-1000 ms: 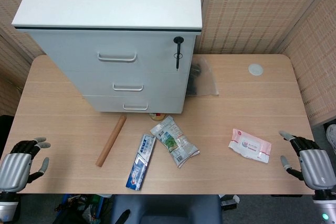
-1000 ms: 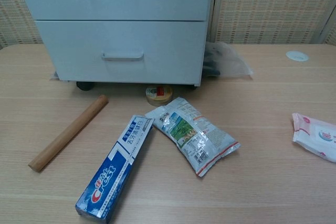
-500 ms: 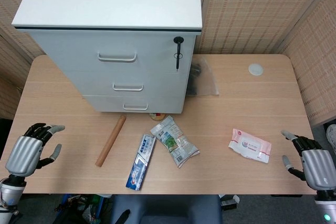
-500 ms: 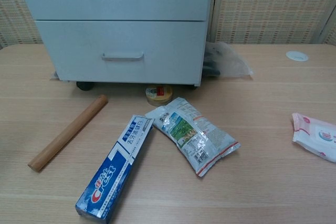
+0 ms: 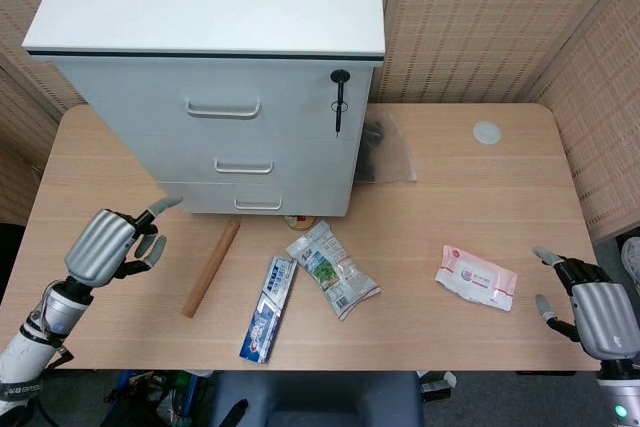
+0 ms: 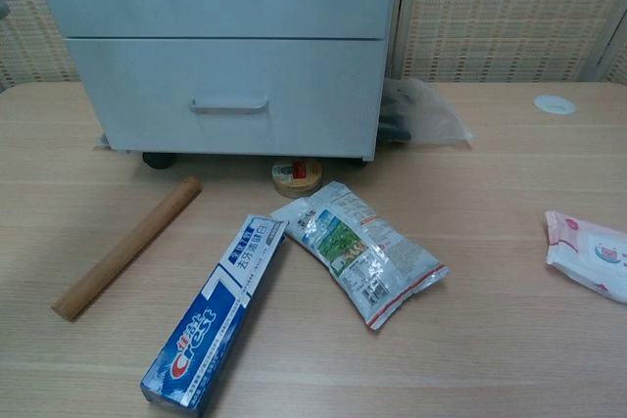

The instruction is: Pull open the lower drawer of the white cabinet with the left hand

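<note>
The white cabinet stands at the back left of the table, all its drawers closed. Its lower drawer has a curved white handle. My left hand hovers over the table left of the cabinet's base, fingers apart and holding nothing, a short way from the handle. My right hand hovers over the table's front right corner, fingers spread and empty. Only my left hand's fingertips show in the chest view, at its upper left edge.
A wooden rod, a toothpaste box and a snack packet lie in front of the cabinet. A tape roll sits at its base. A wipes pack lies right; a clear bag beside the cabinet.
My left hand has risen from the table's front left corner and moved right and forward toward the cabinet's base. The right hand has barely shifted.
</note>
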Controlling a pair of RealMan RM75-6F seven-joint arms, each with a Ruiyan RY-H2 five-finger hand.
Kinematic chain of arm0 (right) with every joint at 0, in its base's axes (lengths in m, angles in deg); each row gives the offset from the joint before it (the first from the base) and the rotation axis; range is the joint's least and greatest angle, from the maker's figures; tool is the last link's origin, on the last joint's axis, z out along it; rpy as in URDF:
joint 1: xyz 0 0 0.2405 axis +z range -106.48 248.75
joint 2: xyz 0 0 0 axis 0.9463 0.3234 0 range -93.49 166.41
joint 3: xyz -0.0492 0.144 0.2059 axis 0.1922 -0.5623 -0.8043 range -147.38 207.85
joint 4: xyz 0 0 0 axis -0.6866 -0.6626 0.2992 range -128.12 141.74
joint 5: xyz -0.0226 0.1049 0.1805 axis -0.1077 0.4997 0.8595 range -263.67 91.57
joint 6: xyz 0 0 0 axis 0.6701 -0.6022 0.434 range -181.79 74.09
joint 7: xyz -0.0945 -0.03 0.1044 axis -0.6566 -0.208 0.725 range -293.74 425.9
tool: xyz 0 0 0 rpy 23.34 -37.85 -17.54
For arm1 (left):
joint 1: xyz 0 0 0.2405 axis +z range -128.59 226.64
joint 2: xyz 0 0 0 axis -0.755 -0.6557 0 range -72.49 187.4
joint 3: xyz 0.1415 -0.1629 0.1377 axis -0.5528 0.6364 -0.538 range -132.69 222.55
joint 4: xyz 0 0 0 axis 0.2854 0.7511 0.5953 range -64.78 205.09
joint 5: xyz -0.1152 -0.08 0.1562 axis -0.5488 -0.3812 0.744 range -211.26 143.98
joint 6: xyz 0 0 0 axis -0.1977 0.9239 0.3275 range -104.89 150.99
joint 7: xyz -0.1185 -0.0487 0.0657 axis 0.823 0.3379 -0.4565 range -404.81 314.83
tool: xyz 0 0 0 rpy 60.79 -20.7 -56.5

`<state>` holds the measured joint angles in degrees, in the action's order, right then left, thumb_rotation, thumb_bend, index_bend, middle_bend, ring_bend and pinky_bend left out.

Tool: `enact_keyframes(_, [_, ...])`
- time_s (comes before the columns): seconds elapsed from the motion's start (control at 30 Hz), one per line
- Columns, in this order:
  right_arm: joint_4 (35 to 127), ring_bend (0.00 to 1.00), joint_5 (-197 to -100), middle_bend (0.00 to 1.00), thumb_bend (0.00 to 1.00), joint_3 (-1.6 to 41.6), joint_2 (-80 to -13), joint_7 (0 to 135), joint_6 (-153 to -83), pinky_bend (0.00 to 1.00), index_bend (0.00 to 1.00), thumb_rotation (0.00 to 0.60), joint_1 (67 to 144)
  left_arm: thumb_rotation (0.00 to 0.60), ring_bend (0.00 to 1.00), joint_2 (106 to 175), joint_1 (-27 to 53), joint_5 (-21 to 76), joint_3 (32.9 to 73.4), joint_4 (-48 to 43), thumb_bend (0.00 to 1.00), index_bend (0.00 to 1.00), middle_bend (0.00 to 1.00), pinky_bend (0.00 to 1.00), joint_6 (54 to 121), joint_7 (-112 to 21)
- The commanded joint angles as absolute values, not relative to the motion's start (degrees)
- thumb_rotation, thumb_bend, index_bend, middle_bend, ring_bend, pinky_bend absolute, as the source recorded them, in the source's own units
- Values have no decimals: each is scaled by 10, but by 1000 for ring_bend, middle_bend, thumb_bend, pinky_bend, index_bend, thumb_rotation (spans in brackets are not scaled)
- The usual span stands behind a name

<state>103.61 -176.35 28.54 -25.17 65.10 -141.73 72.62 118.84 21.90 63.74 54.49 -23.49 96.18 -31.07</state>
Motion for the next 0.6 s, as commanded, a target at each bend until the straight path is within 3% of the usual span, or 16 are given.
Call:
enact_keyframes(0.03, [1035, 282, -1762, 314, 327, 285, -252, 651, -1416, 306, 201, 600, 726, 600, 920, 1191, 194, 629, 555, -234, 613, 113, 876, 1000, 938, -299])
enact_keyframes(0.6, [1023, 282, -1753, 314, 327, 285, -260, 660, -1400, 307, 201, 600, 733, 600, 945, 1193, 83, 558, 589, -238, 657, 122, 900, 1000, 816, -286])
